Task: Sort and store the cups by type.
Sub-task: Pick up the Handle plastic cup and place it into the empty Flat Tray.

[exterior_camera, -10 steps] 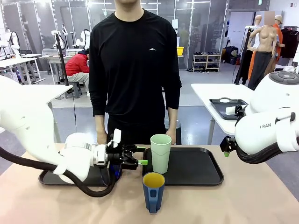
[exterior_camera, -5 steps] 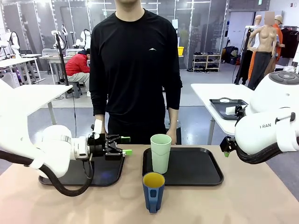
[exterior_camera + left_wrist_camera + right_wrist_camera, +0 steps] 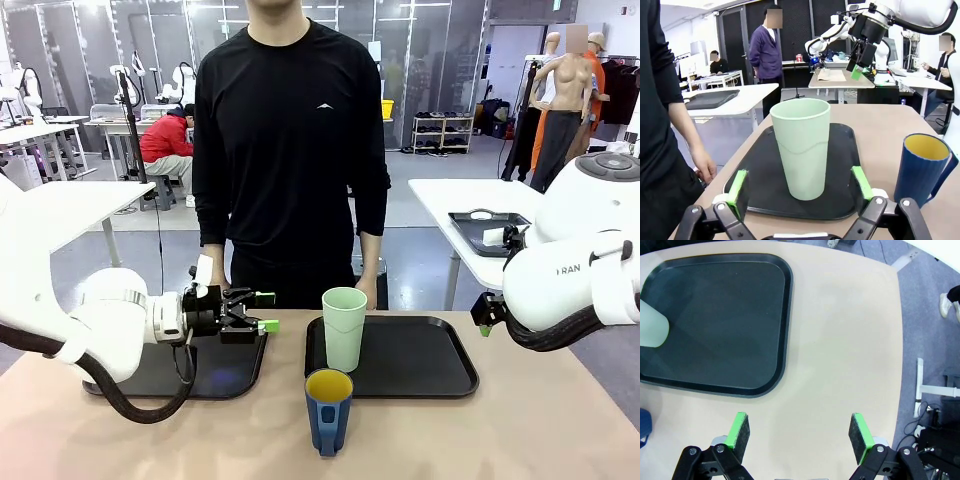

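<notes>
Centre frame, the mint tumbler (image 3: 344,328) stands at the left end of a black tray (image 3: 420,365), the blue mug (image 3: 328,412) (yellow inside) on the table (image 3: 520,430) just below. The left gripper (image 3: 265,312) and the right gripper (image 3: 799,432) both gape empty.

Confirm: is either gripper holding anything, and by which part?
Nothing held. Left gripper open, apart from the mint tumbler on the tray; right gripper open above bare table. Blue mug untouched.
</notes>
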Controlling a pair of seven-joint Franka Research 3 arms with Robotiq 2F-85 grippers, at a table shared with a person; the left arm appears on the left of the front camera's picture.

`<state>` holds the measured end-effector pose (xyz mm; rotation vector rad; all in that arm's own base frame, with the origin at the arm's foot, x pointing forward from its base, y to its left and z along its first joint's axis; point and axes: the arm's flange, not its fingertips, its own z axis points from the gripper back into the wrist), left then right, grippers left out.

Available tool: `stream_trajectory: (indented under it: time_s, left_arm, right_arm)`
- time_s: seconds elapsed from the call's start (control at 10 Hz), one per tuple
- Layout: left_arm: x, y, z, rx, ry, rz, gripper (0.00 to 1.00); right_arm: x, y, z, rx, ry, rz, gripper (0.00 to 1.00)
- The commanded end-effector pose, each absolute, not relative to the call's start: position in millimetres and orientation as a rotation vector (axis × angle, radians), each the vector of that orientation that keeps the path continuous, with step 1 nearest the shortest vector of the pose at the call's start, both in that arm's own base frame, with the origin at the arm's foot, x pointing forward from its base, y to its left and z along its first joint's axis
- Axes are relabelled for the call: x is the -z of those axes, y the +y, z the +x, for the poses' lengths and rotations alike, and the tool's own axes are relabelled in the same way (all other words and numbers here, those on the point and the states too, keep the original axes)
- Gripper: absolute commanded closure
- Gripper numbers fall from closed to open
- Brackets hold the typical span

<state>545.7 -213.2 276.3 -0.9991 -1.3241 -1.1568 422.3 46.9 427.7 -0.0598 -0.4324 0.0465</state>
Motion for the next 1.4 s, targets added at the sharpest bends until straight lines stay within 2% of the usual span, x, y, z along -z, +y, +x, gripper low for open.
stream_trajectory:
  time_s: [0.0,0.5,0.8,1.0,1.2,1.3]
  left_arm:
    - [-275,-217,551,1.166,-1.325,-0.99,0.0]
    - [-277,-213,546,1.157,-1.324,-0.999,0.0]
    - [-341,-179,523,1.318,-1.118,-0.689,0.0]
    - [-359,-142,504,1.348,-0.996,-0.509,0.0]
    - [-370,-100,481,1.35,-0.761,-0.276,0.0]
    - [-376,-82,471,1.326,-0.694,-0.24,0.0]
  right_arm:
    - [-427,46,423,-0.046,-0.431,-0.059,0.0]
    - [-427,46,423,-0.046,-0.431,-0.059,0.0]
    - [-427,46,423,-0.046,-0.431,-0.059,0.0]
    - [-427,46,423,-0.046,-0.431,-0.059,0.0]
    - [-427,46,423,-0.046,-0.431,-0.059,0.0]
    - [-427,46,423,-0.046,-0.431,-0.059,0.0]
